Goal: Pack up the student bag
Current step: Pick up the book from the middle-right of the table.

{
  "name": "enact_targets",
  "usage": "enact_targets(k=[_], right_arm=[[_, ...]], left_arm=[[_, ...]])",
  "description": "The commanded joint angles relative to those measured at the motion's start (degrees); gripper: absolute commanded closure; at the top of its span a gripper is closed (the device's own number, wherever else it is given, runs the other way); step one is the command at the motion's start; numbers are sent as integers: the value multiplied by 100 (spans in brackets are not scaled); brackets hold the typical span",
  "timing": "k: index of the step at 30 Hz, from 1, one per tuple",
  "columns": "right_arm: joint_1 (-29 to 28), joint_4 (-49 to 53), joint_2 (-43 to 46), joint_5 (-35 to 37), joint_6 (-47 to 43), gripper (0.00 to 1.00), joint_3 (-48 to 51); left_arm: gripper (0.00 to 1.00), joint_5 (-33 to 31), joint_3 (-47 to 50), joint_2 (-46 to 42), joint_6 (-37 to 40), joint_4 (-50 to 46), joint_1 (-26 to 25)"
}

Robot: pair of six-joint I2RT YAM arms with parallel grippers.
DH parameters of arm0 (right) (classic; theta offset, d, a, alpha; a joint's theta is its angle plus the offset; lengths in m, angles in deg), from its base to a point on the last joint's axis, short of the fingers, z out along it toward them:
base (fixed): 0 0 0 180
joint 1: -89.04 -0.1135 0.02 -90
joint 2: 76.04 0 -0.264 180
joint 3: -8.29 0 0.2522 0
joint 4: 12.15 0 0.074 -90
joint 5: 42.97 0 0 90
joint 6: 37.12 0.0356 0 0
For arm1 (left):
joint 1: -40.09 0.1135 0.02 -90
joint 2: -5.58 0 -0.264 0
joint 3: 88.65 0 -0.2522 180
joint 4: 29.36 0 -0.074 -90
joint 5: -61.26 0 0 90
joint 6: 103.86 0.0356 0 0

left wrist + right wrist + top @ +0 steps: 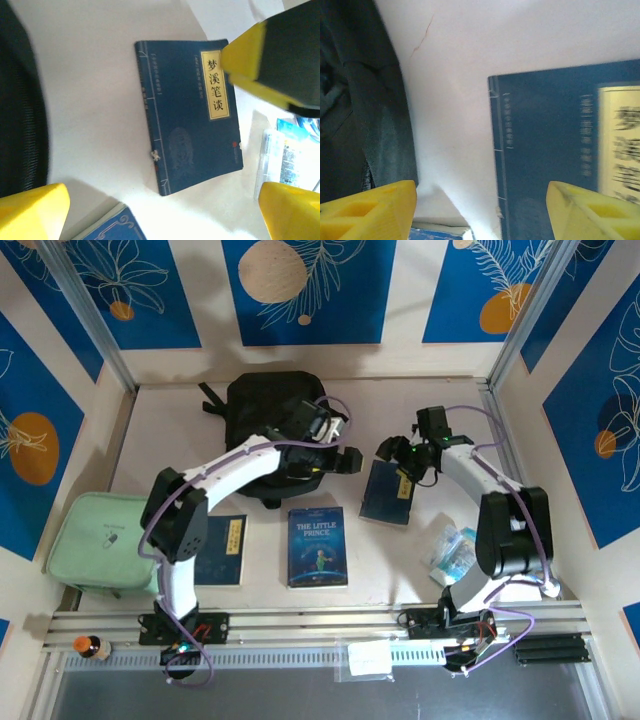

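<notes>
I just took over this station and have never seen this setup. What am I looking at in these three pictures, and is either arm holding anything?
Two robot arms are bolted at the table's near edge. The overhead picture shows both; the others come from cameras on each wrist, yellow fingers in frame. The left gripper is open over the table just right of the black backpack. The right gripper hangs open above a dark blue book, holding nothing. Also on the table: a Little Prince book, another blue book, a mint-green case and some packets.
</notes>
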Motion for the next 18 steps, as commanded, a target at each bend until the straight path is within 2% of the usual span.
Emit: enact_targets(k=[1, 3, 6, 8, 11, 18], right_arm=[[54, 857, 152, 1117, -304, 32, 229], [99, 1013, 159, 1448, -265, 35, 357], [207, 1037, 110, 1519, -183, 42, 563], [264, 927, 30, 1397, -181, 46, 676], [333, 816, -163, 1131, -248, 54, 685], [373, 867, -630, 934, -513, 72, 451]], left_arm=[[6, 110, -332, 360, -164, 115, -173], [10, 62, -460, 570, -270, 185, -267], [19, -65, -719, 945, -465, 115, -363], [25, -107, -974, 1233, -536, -32, -410], [28, -229, -1273, 1567, -579, -264, -455], [43, -272, -1487, 1928, -584, -456, -458]])
